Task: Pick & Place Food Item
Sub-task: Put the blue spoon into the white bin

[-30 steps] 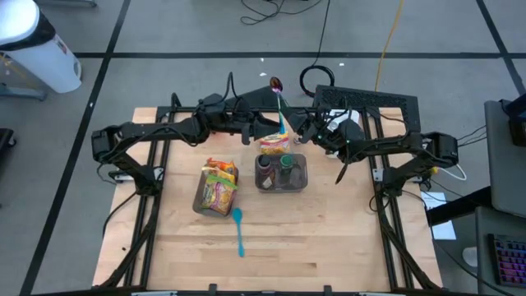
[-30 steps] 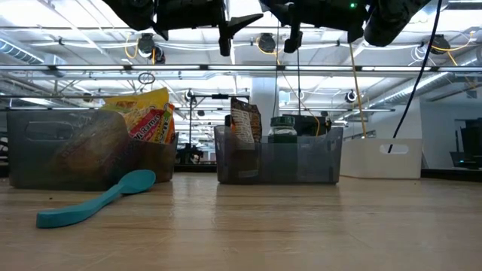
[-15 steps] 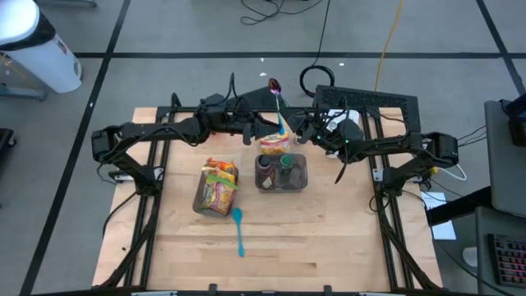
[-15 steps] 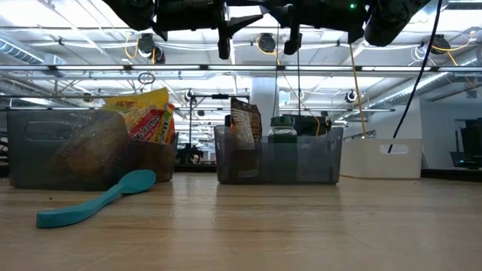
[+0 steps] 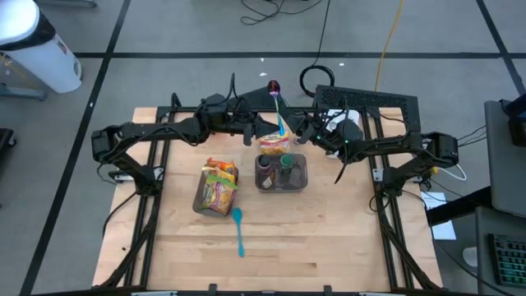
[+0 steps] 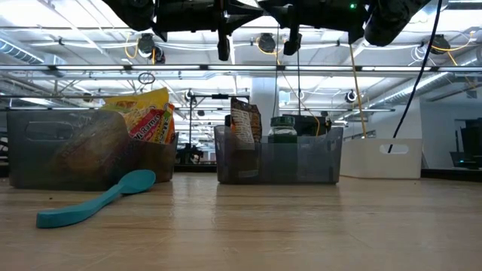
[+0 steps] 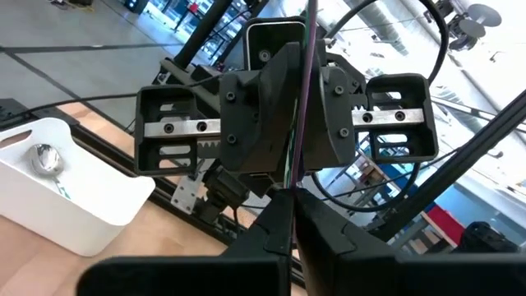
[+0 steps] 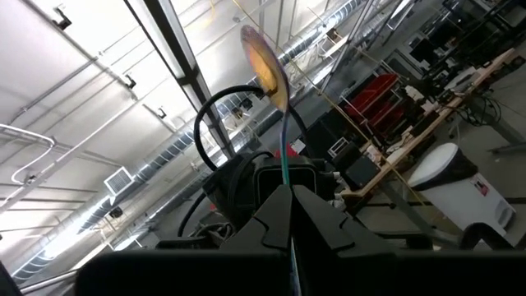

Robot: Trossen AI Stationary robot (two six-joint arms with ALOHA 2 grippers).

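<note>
My left tool (image 6: 223, 47), hanging high above the rear of the worktop over the right-hand bin (image 5: 281, 173), has gone from fingers spread apart in the low view to fingers brought together into one narrow dark stub. In my left wrist view they now meet on the thin stem of the spoon (image 5: 279, 105), which my right tool (image 5: 301, 134) also grips. In the high view the spoon's bowl (image 5: 274, 85) sits very slightly lower and farther left than before. I see no other change.
</note>
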